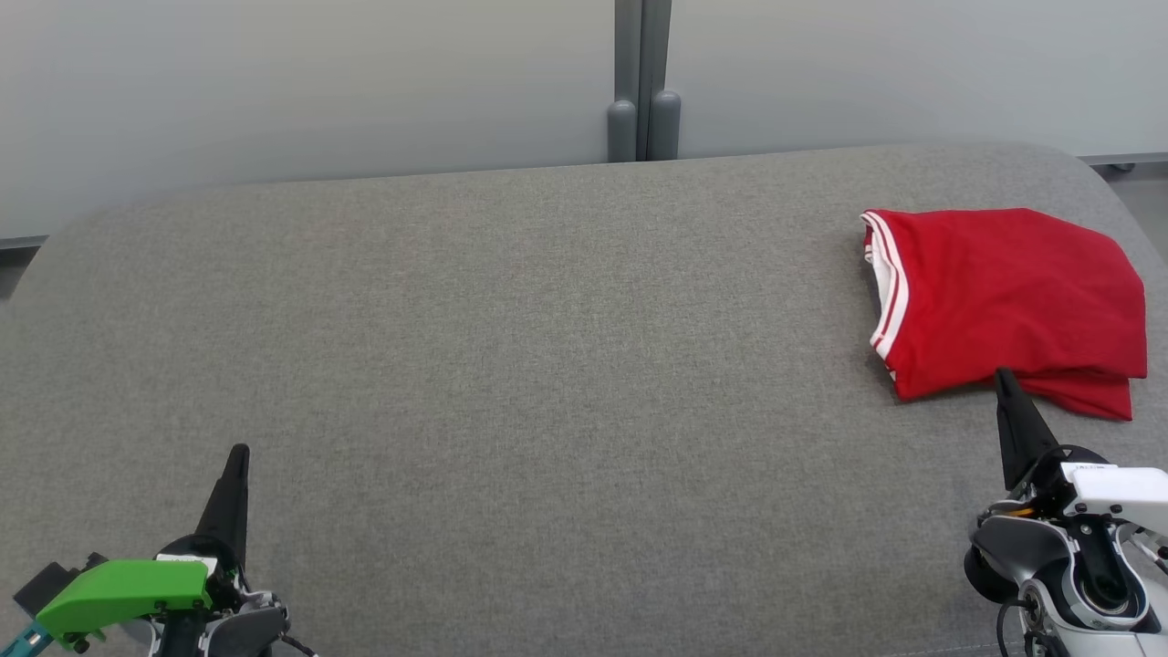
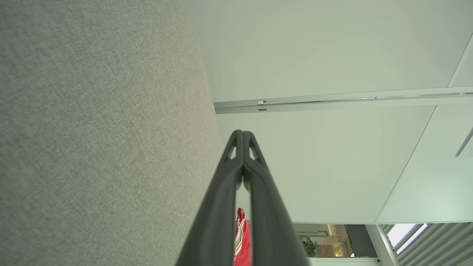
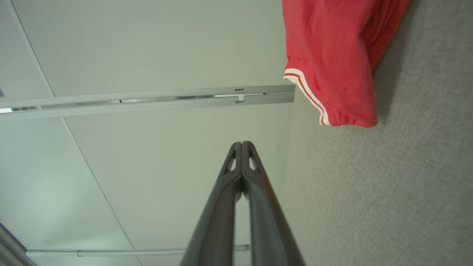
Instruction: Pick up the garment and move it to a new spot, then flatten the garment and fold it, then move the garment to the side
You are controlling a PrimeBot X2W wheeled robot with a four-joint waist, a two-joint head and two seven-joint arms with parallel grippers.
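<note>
A: Quick, where's the garment?
B: The red garment (image 1: 1004, 301) lies folded at the far right of the grey padded surface (image 1: 547, 365). Its right side is close to the surface's rounded right corner. The white-striped trim faces left, and 2 layers show offset along the near edge.
A: Claws?
B: The left gripper (image 1: 239, 453) is low left, its 2 fingers clenched together with nothing in them. The right gripper (image 1: 1004, 376) is low right, also clenched and grasping nothing. In the head view its tip sits right at the garment's near edge. Contact, cannot tell. The right wrist view shows a gap between the tips and the striped hem.
A: Edges?
B: The back edge runs along pale wall panels (image 1: 274, 82), with a grey post (image 1: 643, 91) behind its middle. Both back corners are rounded.
A: Room to move?
B: A broad bare grey stretch runs from the striped trim across to the left gripper, well apart from the garment.
</note>
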